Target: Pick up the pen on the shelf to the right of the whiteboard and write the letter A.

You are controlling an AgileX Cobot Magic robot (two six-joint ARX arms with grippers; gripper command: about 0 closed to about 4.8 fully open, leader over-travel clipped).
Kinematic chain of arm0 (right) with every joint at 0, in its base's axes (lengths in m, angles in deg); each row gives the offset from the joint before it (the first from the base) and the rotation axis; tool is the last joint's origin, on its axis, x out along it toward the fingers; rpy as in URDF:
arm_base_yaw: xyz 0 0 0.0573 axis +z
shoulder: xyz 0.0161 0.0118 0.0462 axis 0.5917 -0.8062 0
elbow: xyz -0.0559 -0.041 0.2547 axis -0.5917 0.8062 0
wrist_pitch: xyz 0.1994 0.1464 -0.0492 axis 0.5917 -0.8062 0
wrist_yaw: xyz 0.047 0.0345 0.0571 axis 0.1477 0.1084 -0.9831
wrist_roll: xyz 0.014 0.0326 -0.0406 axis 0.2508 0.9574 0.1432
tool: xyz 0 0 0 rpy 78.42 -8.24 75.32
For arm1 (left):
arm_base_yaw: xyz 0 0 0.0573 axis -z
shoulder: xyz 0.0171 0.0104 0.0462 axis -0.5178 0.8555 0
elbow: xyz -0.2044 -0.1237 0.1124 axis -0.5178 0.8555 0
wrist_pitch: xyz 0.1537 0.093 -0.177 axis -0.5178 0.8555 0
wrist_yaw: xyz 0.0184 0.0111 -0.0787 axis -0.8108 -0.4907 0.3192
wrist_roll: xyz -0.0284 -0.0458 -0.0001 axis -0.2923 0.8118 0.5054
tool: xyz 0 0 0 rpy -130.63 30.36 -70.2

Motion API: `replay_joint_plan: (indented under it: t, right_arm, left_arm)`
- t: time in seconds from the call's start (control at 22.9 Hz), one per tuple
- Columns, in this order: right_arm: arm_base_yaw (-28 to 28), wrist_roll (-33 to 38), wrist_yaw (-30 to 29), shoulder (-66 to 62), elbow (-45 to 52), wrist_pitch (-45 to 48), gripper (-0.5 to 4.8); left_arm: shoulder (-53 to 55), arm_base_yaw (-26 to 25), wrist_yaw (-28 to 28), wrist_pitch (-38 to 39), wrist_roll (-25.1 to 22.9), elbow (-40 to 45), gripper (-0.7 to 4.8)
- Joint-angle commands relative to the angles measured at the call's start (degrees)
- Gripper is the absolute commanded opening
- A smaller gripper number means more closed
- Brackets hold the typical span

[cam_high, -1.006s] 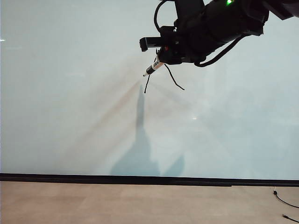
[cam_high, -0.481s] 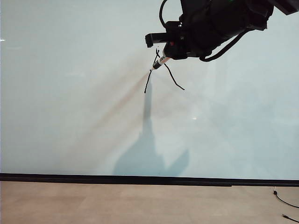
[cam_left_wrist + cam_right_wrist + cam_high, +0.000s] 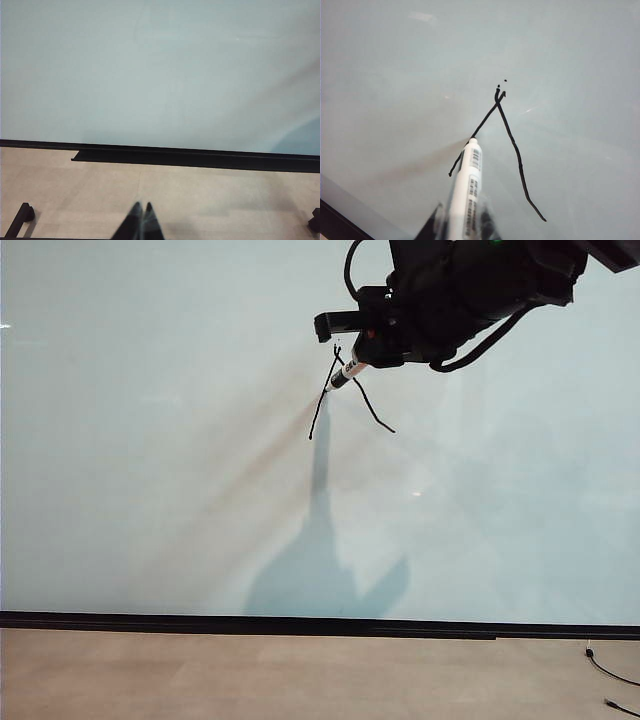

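Since a second ago, the right gripper (image 3: 352, 358) has shifted rightward along the large glossy pale grey-white whiteboard (image 3: 150, 460), carrying the slim white-barrelled pen (image 3: 341, 377) with it. The pen's dark tip, which stood off to the left of the drawn strokes, now sits on the left leg of the thin black hand-drawn letter A (image 3: 345, 395), about halfway up.

That black gripper is clamped on the pen, high on the board near its top right. From the wrist camera the pen (image 3: 468, 189) shows black label bands on its barrel, and its tip rests against the left stroke.

The letter A (image 3: 502, 145) has two uneven legs that cross at a messy peak, the right leg longer. No crossbar shows yet.

The crossbar seems the step in hand. Doing it well likely calls for steady light pressure and a short level stroke across to the right leg, stopping there.

The left gripper (image 3: 140, 222) hangs low over tan floor, fingers together, holding nothing.
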Motion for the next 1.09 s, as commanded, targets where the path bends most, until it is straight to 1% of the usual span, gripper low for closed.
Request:
replay_joint_plan:
  t: [0.04,0.18,0.53,0.66,0.92,1.09]
  right_arm:
    - [-0.4,0.1,-0.1,0.3,-0.3,0.9,-0.05]
    - [-0.5,0.3,-0.2,0.3,-0.3,0.8,-0.06]
    - [-0.5,0.3,2.6,0.7,-0.3,0.3,-0.06]
    - [-0.7,0.0,3.9,2.1,-0.2,-1.8,-0.06]
    - [-1.4,-0.2,4.2,4.0,-0.2,-4.8,-0.05]
    - [-1.4,-0.2,5.0,4.7,-0.2,-5.5,-0.06]
  left_arm:
    - [0.0,0.0,0.0,-0.5,-0.2,-0.1,-0.04]
    - [0.0,0.0,0.0,-0.5,-0.2,-0.1,-0.05]
    - [0.0,0.0,0.0,-0.5,-0.2,-0.1,-0.05]
    - [0.0,0.0,0.0,-0.5,-0.2,-0.1,-0.04]
    - [0.0,0.0,0.0,-0.5,-0.2,-0.1,-0.04]
    - [0.0,0.0,0.0,-0.5,-0.2,-0.1,-0.05]
